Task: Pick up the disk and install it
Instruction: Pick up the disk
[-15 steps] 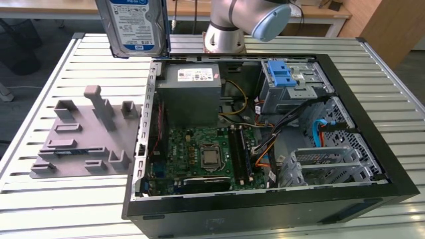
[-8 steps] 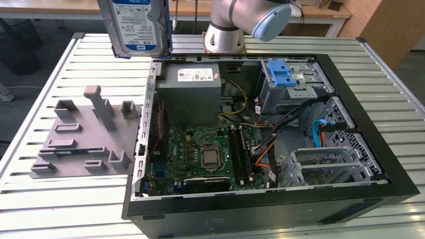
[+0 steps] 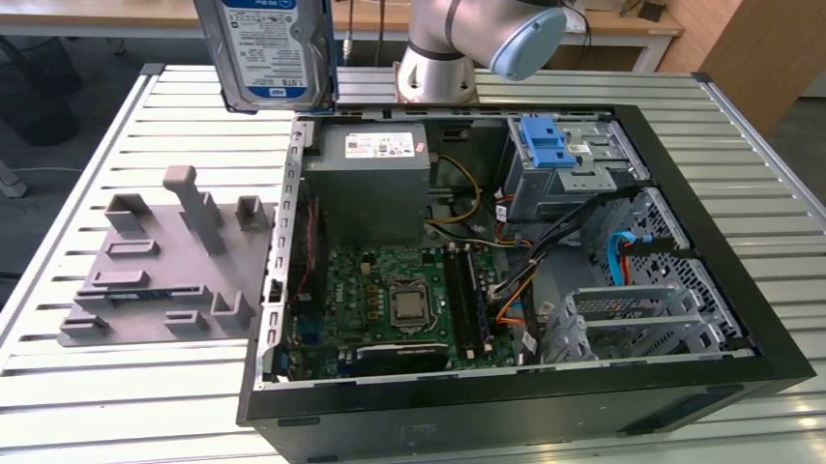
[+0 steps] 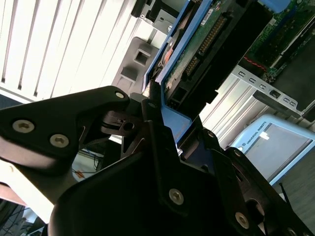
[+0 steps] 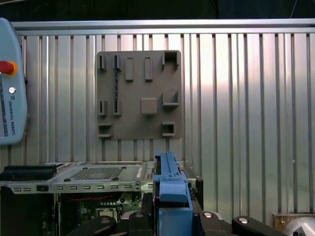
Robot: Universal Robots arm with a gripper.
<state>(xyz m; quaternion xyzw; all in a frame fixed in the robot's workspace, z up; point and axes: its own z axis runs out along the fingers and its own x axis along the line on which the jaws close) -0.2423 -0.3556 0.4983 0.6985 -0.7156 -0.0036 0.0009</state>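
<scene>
Gripper (image 4: 170,115) clamps 1 disk (image 3: 278,48) by its blue bracket; 1 open computer case (image 3: 516,411) nearby.

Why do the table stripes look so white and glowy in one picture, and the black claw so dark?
In the second wrist view, strong light washes the table slats nearly white, while the gripper, holding the disk, sits in shadow. In the first wrist view, a bright band crosses the slats. The exterior view is unevenly lit.
</scene>
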